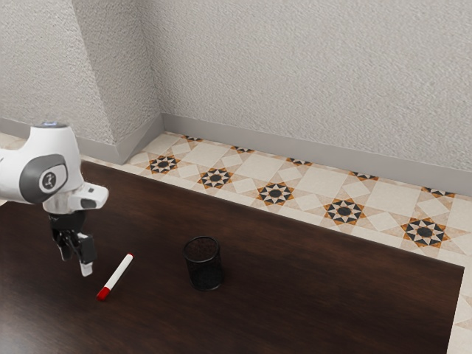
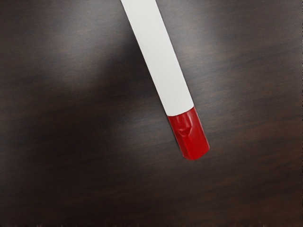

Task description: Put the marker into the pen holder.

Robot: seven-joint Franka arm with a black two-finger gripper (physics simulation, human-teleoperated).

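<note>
Pincer near smooth, red-capped marker

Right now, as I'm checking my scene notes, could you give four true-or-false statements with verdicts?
The white marker with a red cap lies on the dark wooden table. True.
In the exterior view, it lies between the black two-finger gripper and the round black pen holder. True.
The pen holder lies on its side. False: it stands upright.
The gripper is shut on the marker. False: the gripper is open, apart from the marker.
</note>
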